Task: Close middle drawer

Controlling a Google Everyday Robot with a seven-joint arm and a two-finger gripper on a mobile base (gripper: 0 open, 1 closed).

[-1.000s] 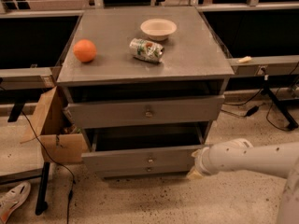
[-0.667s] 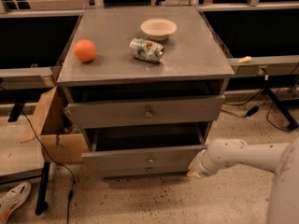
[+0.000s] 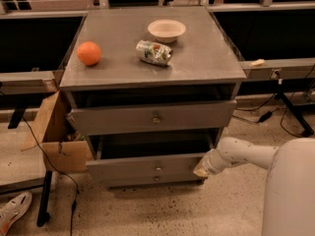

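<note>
A grey cabinet [image 3: 211,58] with three drawers, one over the other. Middle drawer [image 3: 123,167] pulled well out, sticking out past the top drawer [image 3: 197,116] above and the lowest drawer [image 3: 128,181] just under it. Small round knob [image 3: 158,168] in the middle of its flat front. Dark inside behind the front. Top drawer pulled out a little too.

Gripper [image 3: 201,170] down low on the right, right at the right end of the middle drawer's front. Looks to be touching that corner. Wide or narrow: cannot tell. Behind it, a white arm [image 3: 246,154] reaching in from the right.

On the cabinet top: an orange [image 3: 89,53] at the left, a can [image 3: 154,52] lying on its side near the middle, and a pale bowl [image 3: 166,30] just behind the can, near it but not touching.

Left of the cabinet, a brown cardboard box [image 3: 54,136] right up against its side. On the speckled floor at the bottom left, a shoe [image 3: 12,211] and a black cable [image 3: 59,173].
</note>
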